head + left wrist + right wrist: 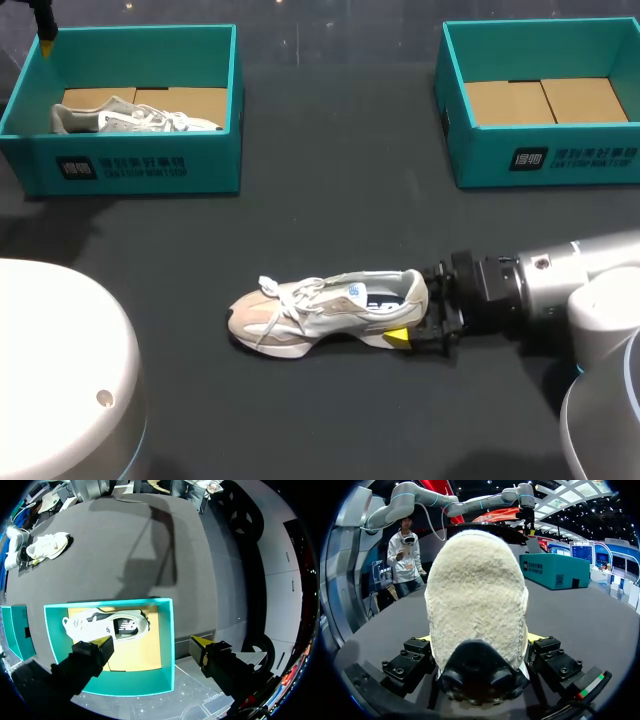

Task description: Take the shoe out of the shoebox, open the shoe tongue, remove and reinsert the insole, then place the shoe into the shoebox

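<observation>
Right pincer (414, 312) is closed on the heel of the shoe (320, 310), one finger on each side of the heel collar. The shoe stands on its sole on the worktop (330, 420), toe pointing straight away from the pincer, laces (290, 295) loose over the tongue. Left pincer (150, 642) is spread wide and holds nothing; directly beneath it sits the left shoebox (167, 630), which contains a second shoe (107, 625). The right shoebox (560, 165), well apart to one side of the right pincer, holds no shoe. Caution: the grip is at the heel only, so on a lift the toe is likely to droop or swing, and the shoe may slip out (a padded collar probably gives little firm purchase). Loose laces could catch on a box rim. Squeezing the collar would also narrow the opening and hinder insole work. Each box front carries a black logo block and a line of print, and the second shoe bears a side logo; none is transcribed here.
</observation>
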Controlling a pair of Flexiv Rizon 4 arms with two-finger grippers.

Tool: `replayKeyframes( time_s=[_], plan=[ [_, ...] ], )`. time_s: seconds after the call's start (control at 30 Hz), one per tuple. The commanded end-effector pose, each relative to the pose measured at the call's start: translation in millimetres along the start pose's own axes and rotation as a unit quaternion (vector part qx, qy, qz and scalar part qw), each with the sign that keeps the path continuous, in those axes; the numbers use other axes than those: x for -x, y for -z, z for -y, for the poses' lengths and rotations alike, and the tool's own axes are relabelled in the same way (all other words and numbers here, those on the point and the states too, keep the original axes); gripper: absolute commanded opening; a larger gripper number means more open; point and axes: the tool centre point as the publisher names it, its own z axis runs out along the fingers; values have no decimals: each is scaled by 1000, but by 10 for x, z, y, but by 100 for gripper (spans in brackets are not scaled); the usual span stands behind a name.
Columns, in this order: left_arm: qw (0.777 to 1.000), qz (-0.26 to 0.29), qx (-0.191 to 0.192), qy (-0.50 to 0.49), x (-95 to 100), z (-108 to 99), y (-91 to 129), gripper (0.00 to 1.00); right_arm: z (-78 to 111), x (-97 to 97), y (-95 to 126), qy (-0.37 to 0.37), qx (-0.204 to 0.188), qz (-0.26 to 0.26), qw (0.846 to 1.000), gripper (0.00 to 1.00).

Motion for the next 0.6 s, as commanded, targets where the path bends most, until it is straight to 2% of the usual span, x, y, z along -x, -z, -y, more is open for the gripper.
replayKeyframes(
  time_s=[0.03,0.6],
  plan=[
    [1000,-1,0,-1,-5,-3,1,100,-15,12,21,0,-3,-6,1000,0],
    [1000,-1,0,-1,-5,-3,1,100,-19,10,21,0,-3,-8,1000,0]
  ],
)
